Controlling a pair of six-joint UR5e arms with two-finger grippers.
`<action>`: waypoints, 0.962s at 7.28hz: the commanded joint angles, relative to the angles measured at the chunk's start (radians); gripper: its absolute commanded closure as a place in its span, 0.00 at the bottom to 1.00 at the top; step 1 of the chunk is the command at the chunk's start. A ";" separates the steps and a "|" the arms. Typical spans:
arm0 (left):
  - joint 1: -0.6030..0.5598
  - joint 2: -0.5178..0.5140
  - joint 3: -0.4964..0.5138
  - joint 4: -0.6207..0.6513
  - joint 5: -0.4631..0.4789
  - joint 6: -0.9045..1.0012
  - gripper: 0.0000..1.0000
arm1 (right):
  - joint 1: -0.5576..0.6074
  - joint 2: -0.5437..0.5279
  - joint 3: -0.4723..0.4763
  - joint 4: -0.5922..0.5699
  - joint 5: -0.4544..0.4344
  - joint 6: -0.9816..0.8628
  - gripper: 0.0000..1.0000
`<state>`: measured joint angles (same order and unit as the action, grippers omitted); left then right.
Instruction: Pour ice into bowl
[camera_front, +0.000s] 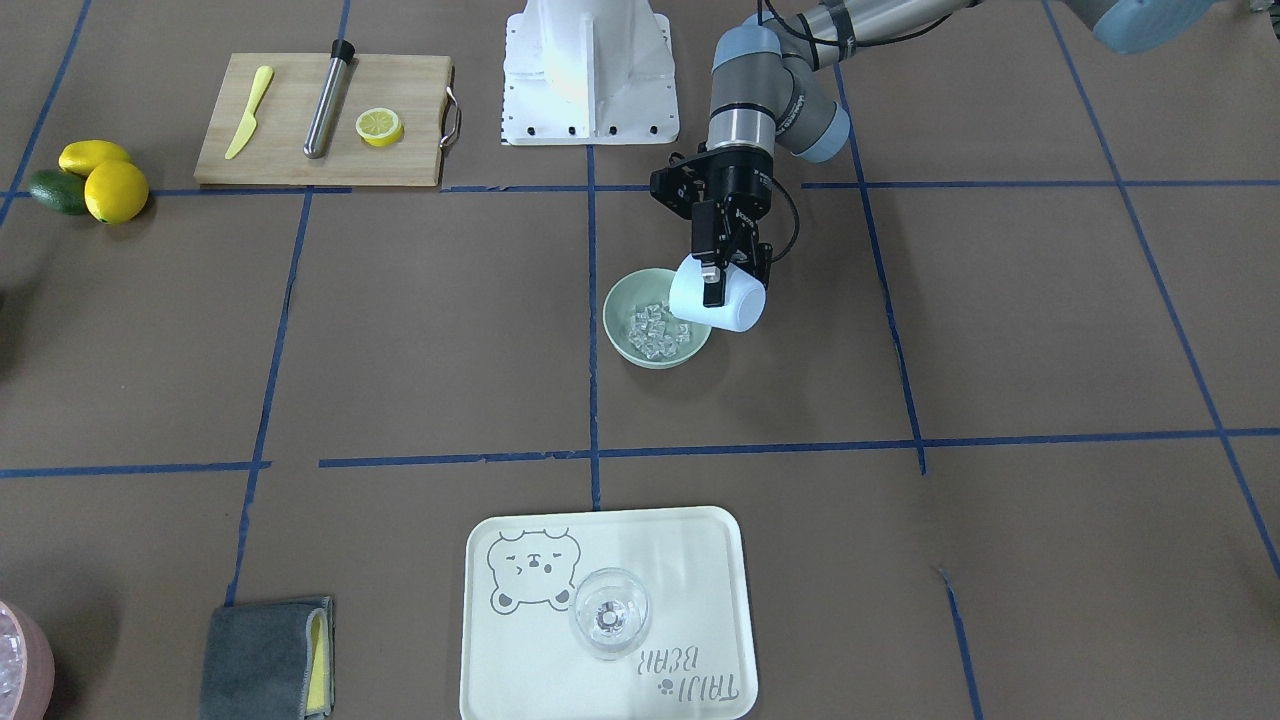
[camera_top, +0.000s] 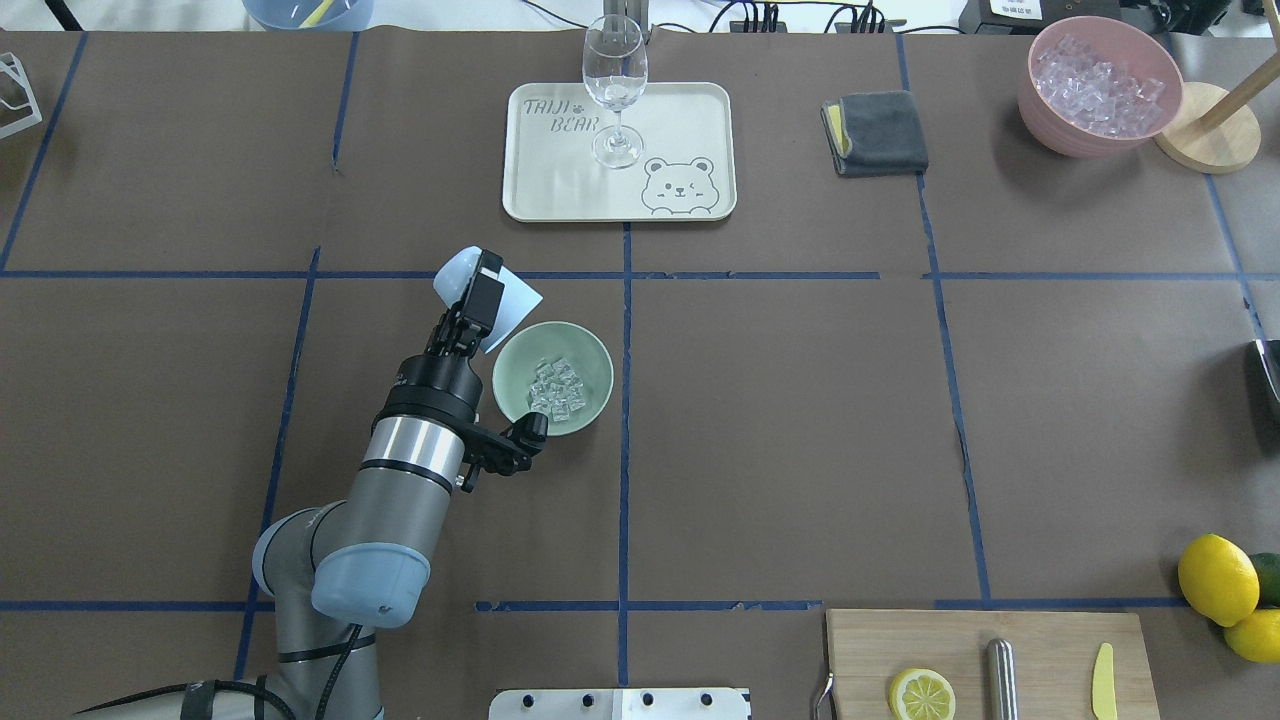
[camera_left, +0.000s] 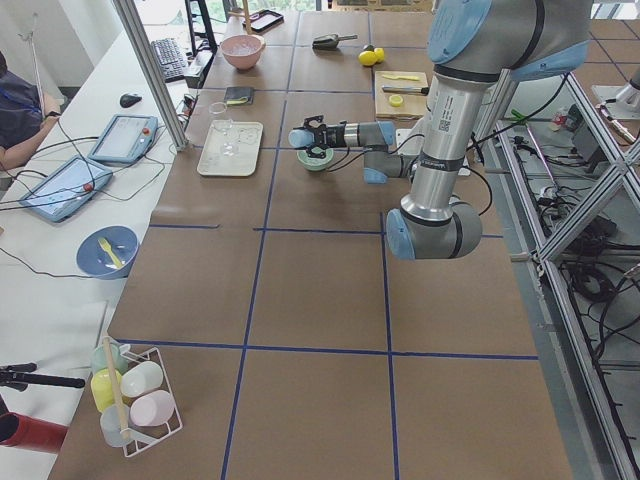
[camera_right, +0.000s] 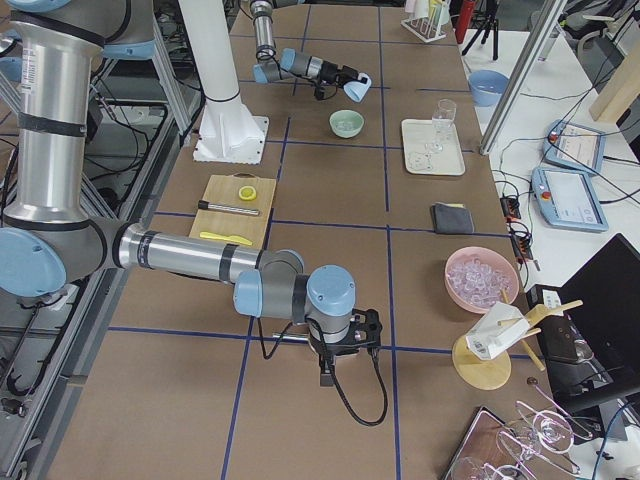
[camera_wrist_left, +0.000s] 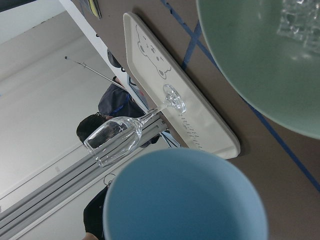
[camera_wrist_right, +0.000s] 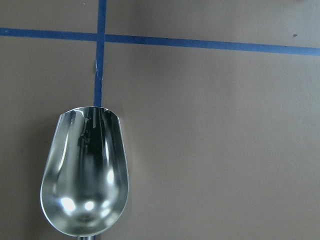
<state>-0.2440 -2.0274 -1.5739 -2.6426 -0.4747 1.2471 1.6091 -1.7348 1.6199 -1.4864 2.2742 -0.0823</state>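
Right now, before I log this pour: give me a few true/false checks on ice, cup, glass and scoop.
1. The ice lies in the bowl. True.
2. The left gripper holds the light blue cup tilted at the bowl's edge. True.
3. The wine glass lies on its side on the tray. False: it stands upright.
4. The metal scoop is full of ice. False: it is empty.

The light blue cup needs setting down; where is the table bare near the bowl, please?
The bare square right of the bowl, between the tray and cutting board, is free, as is the paper left of the left gripper holding the light blue cup. Over the bowl itself it is crowded.
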 joint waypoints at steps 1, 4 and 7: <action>-0.044 -0.002 -0.008 -0.062 -0.083 -0.171 1.00 | 0.000 0.000 0.000 0.000 0.001 -0.001 0.00; -0.075 0.065 -0.008 -0.074 -0.231 -0.758 1.00 | 0.000 0.000 0.000 0.000 0.001 -0.002 0.00; -0.083 0.151 -0.049 -0.157 -0.298 -1.376 1.00 | 0.002 0.000 0.000 0.000 0.001 -0.004 0.00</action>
<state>-0.3222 -1.9049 -1.6142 -2.7810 -0.7365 0.1647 1.6103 -1.7350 1.6199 -1.4864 2.2749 -0.0857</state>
